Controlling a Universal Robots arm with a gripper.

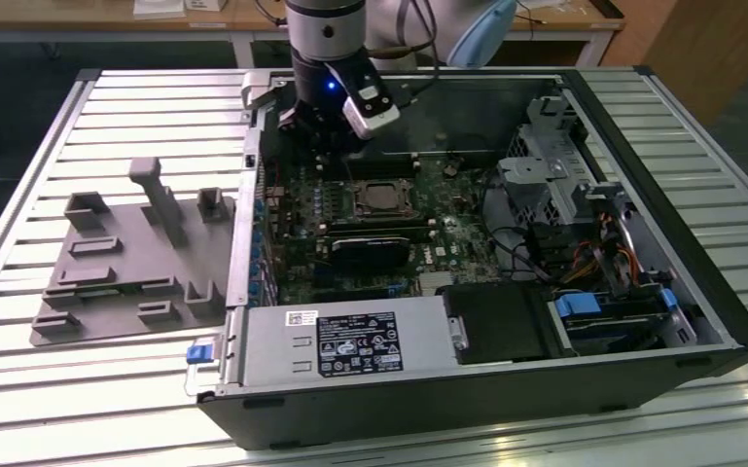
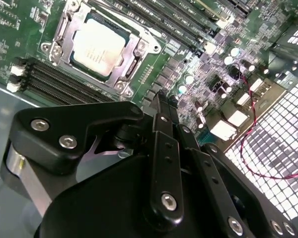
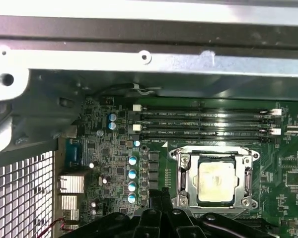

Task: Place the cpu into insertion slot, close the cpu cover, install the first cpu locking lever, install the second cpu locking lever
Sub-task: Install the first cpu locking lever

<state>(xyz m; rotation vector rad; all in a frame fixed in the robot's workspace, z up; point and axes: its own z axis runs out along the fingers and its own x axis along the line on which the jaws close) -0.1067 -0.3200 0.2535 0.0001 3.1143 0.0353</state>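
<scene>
Exterior view: the gripper (image 1: 332, 161) hangs inside the computer case (image 1: 504, 399), just beside the cpu (image 1: 376, 197). Second wrist view: fingers (image 2: 164, 134) pinched together, holding nothing, cpu seated under the cpu cover (image 2: 133, 58) beyond their tips. First wrist view: cpu near the fingertips, apart.

Slatted table (image 1: 50, 409) — computer case (image 1: 478, 401), grey fixture (image 1: 114, 282).

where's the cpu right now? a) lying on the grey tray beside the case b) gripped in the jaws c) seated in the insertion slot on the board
c: in both wrist views the cpu lies flat inside the insertion slot, silvery rim around it, apart from the gripper.
</scene>
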